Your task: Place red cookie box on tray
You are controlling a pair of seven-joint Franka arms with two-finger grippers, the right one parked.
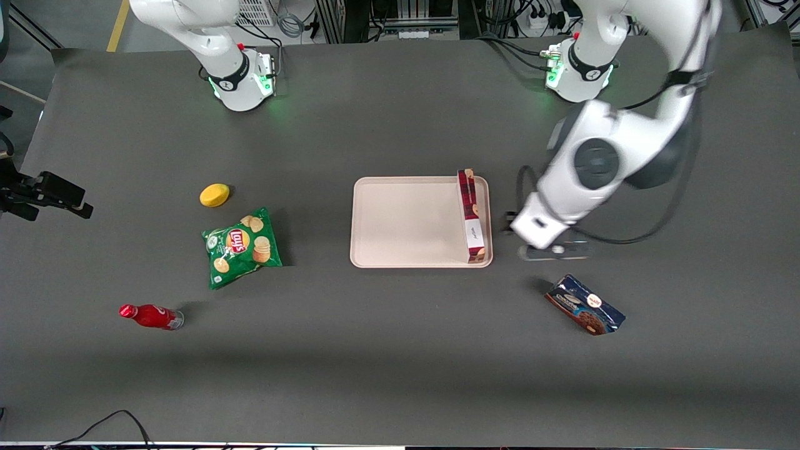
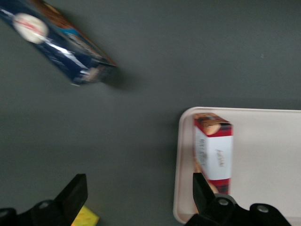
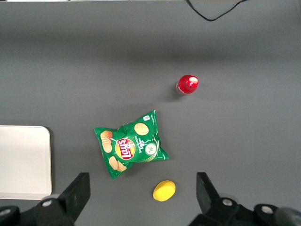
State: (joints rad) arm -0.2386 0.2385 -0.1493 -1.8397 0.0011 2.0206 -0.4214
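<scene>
- The red cookie box point(image 1: 472, 216) lies on the tray point(image 1: 406, 222), standing on its long narrow edge along the tray's side nearest the working arm's end of the table.
- One end of the box reaches the tray's rim nearest the front camera; the other end reaches the rim farthest from that camera and seems to stick out a little past it, though the angle makes this hard to judge.
- In the left wrist view the red cookie box point(image 2: 214, 153) shows an end with a cookie picture, then its white label band, and it sits just inside the tray point(image 2: 263, 155) rim.
- The gripper point(image 1: 553, 251) hangs over bare table just beside the tray, toward the working arm's end, apart from the box.
- Its 2 fingers point(image 2: 73, 195) are spread wide with nothing between them; in the left wrist view the other finger overlaps the box's lower part, without visible contact.
- A blue cookie package point(image 1: 585, 305) lies on the table nearer the front camera than the gripper, tilted, and well clear of the tray.
- Toward the parked arm's end of the table lie a green chip bag point(image 1: 242, 246), a yellow rounded object point(image 1: 214, 194) farther from the front camera than the bag, and a red bottle point(image 1: 150, 315) on its side, nearer that camera.
- The rest of the tray surface is bare.
</scene>
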